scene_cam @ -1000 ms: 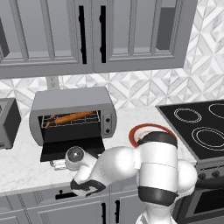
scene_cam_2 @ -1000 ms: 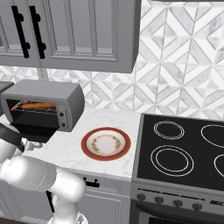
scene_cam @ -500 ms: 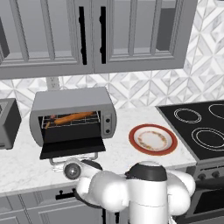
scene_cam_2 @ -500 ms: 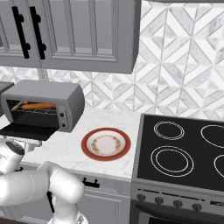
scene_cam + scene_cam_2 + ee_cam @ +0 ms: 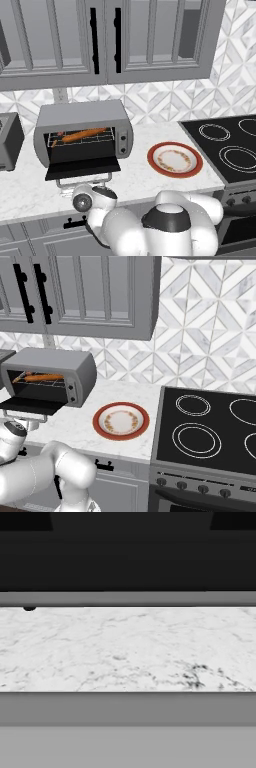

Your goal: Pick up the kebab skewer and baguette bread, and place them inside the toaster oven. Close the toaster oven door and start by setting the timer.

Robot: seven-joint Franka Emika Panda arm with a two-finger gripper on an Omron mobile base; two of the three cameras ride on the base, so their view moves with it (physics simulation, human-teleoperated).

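White marble counter (image 5: 135,175), baguette bread (image 5: 82,135) and kebab skewer (image 5: 59,135) already racked in the toaster oven (image 5: 82,132); gripper jaws spread, the dropped toaster oven door (image 5: 82,167) must be lifted shut next.

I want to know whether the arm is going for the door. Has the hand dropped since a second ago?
Yes. The hand has sunk from beside the oven door to below its handle, at the counter edge.
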